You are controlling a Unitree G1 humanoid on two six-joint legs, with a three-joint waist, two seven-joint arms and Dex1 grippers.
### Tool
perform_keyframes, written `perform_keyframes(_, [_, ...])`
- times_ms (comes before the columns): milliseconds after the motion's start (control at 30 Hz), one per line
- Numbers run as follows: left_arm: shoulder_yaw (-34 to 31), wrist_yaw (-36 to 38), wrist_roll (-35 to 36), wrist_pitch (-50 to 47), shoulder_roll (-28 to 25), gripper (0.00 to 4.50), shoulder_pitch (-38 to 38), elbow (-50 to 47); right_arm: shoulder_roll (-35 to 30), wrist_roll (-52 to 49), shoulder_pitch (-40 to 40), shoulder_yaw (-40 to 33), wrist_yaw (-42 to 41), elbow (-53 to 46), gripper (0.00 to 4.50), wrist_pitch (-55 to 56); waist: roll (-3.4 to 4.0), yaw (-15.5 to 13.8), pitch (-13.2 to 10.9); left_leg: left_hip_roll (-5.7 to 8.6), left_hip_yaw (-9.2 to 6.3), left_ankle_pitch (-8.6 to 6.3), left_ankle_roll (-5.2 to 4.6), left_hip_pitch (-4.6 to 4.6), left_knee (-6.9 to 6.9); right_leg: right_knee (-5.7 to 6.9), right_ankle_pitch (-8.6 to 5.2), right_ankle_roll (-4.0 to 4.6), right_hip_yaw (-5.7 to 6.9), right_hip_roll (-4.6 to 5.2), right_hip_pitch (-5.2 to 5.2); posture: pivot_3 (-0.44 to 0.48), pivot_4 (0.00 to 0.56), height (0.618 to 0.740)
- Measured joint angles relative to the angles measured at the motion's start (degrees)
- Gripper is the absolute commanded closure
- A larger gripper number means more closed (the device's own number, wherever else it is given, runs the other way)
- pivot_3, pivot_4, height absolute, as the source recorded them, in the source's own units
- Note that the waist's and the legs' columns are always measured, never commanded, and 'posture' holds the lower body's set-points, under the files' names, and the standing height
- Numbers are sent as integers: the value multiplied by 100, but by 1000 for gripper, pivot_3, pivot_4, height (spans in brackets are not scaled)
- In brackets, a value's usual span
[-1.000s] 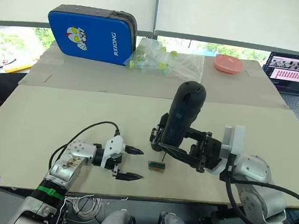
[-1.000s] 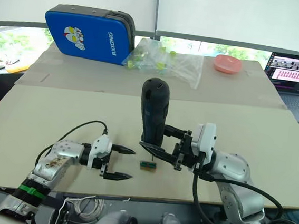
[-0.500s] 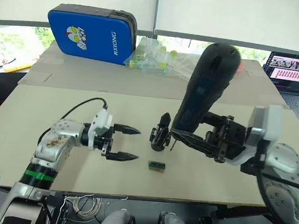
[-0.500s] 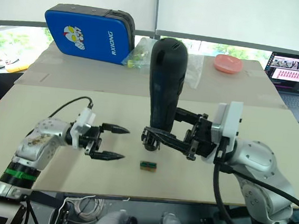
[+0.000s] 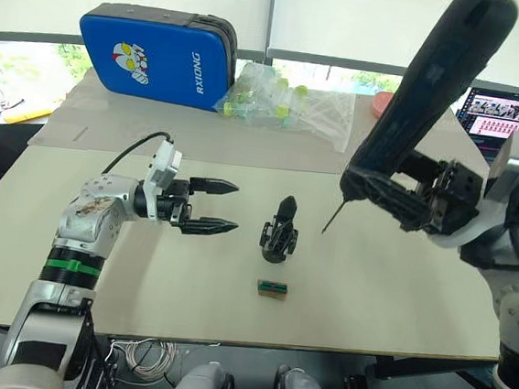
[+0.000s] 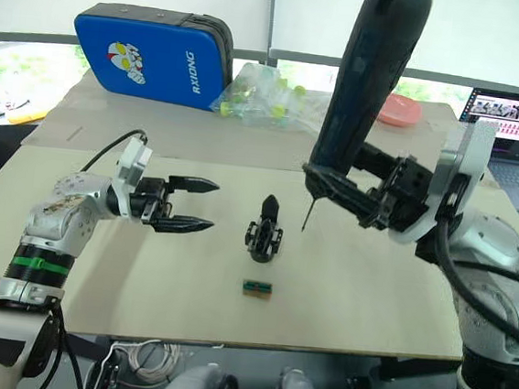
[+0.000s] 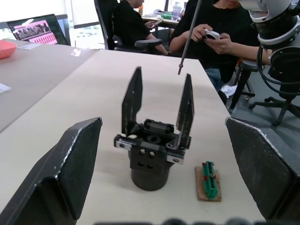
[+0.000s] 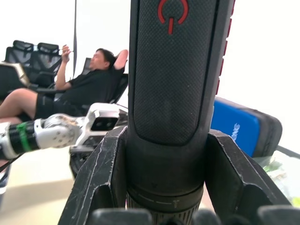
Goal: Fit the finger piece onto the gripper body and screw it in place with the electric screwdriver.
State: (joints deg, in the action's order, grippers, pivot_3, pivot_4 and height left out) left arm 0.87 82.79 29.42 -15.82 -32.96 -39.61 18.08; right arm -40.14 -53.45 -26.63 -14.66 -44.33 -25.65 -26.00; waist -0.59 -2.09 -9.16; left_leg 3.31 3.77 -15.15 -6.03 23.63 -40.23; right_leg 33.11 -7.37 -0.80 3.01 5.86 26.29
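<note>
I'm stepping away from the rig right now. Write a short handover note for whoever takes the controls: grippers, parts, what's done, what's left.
Left gripper: open, empty, hovering beside the gripper body, not touching it.
Right gripper: shut on the electric screwdriver, held up and tilted, bit in the air to the right of the gripper body.
Gripper body stands upright on the table with two black fingers up; a small green block lies just in front.
Done: both fingers appear mounted.
Left: whether the screws are tight cannot be told; check them, then set the screwdriver down.
</note>
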Motion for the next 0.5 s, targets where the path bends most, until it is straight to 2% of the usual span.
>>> perform_keyframes(167, [50,93,-111,151,76,0,-49,175,330,-78,-437,168,77,348,2619,-71,-1,9,0,1,0,12,-26,9,0,0,1,1,-2,4,6,0,150,740])
perform_keyframes(300, [56,-25,-402,769,244,0,-37,206,680,158,-670,515,81,530,2619,-67,0,12,0,1,0,12,-26,16,0,3,2,2,-1,8,16,0,150,740])
perform_keyframes(500, [54,-130,-491,943,317,0,314,187,1173,496,-756,820,220,541,2619,-57,0,35,0,7,0,11,-26,21,4,9,3,2,1,12,30,0,150,740])
